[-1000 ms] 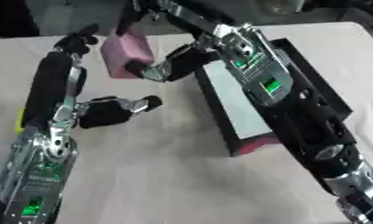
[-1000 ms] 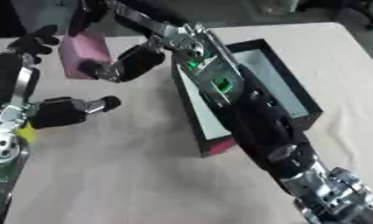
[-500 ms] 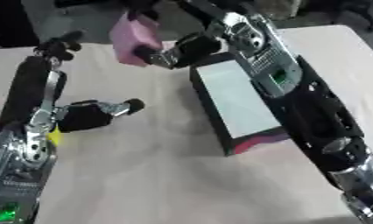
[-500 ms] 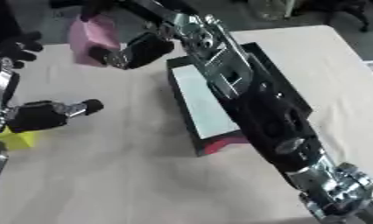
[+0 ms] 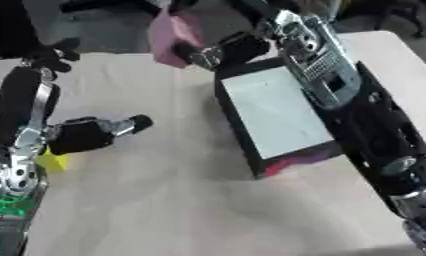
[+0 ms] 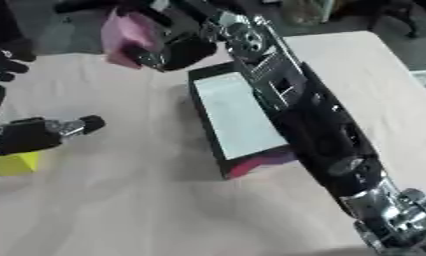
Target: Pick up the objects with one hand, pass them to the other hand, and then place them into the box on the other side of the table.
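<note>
Gripping a pink block (image 5: 168,31), the right hand (image 5: 218,50) is holding it up past the far left corner of the box (image 5: 273,119), off the table, presumably so it can swing over the white-lined inside and let go. That box is sitting on the robot's right with something magenta showing at its near wall. Over on the left, the left hand (image 5: 83,135) is held well above the table with fingers open around nothing, a yellow block (image 6: 13,162) lying just beside it, likely the next pick. The box and the yellow block are resting on a pale beige tabletop (image 5: 181,205); beyond its far edge the room is looking dark and indistinct.
</note>
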Motion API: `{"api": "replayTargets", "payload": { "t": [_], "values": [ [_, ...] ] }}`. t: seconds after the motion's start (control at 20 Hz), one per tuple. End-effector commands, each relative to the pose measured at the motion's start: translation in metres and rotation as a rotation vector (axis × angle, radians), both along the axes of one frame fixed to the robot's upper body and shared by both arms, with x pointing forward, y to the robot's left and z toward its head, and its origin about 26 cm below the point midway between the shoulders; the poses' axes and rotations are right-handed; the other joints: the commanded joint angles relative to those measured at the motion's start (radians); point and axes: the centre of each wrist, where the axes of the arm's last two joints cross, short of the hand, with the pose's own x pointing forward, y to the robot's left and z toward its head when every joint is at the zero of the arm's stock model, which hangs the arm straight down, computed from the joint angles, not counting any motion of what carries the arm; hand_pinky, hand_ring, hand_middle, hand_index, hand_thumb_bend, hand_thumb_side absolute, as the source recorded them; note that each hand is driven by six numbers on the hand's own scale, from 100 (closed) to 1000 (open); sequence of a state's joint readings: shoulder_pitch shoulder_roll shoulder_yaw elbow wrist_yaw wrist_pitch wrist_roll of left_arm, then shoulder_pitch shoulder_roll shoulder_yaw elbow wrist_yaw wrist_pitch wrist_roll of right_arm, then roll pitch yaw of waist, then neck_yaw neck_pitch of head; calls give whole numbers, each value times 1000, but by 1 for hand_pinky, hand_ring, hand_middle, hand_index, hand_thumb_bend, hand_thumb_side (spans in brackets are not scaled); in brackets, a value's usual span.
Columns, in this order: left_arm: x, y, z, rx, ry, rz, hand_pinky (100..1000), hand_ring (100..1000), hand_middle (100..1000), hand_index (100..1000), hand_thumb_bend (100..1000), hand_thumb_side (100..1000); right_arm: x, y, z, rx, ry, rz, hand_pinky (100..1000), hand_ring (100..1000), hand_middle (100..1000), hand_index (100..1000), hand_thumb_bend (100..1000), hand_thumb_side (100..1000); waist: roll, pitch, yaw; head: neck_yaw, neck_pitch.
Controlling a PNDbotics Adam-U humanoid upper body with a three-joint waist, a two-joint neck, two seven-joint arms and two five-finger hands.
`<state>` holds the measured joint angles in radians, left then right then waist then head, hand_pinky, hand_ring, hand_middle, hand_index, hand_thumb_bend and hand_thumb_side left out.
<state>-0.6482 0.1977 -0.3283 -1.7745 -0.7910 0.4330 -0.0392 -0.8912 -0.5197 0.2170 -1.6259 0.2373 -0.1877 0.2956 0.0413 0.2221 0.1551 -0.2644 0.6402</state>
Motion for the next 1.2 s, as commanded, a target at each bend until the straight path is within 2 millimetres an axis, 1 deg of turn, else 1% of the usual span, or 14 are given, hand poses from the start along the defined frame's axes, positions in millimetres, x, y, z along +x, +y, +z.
{"api": "replayTargets", "payload": {
  "t": [0.05,0.25,0.3,0.45,0.65,0.95,1.1,1.2],
  "values": [
    [-2,8,9,-1,-30,9,794,760,746,923,941,466,-7,-19,16,1,-27,-38,763,714,272,641,306,100,-3,-39,-2,7,0],
    [-2,9,9,-2,-30,9,794,760,746,923,941,466,-9,-24,18,4,-12,-41,763,714,272,641,306,100,-4,-40,-2,7,0],
    [-2,11,9,0,-29,17,795,759,743,921,945,464,-8,-29,17,1,-1,-58,777,738,269,662,307,100,-7,-40,-8,7,6],
    [-2,16,8,4,-29,27,793,753,739,921,948,464,-6,-62,11,-10,70,-145,782,748,267,672,309,100,-13,-43,-12,0,18],
    [-3,15,10,0,-35,17,792,751,733,918,951,463,-18,-97,18,-38,109,-204,788,757,266,681,310,100,-12,-42,-3,-6,17],
    [-4,15,12,-4,-36,7,793,753,730,915,955,464,-27,-129,21,-52,151,-253,785,755,270,682,313,100,-12,-40,2,-13,12],
    [-4,15,12,-4,-39,7,794,753,730,915,957,463,-30,-142,17,-70,149,-293,782,753,272,679,316,100,-12,-39,3,-20,7],
    [-4,15,13,-4,-42,6,794,754,730,915,959,462,-31,-151,12,-91,156,-323,781,754,274,680,317,100,-12,-39,3,-23,3]
  ]
}}
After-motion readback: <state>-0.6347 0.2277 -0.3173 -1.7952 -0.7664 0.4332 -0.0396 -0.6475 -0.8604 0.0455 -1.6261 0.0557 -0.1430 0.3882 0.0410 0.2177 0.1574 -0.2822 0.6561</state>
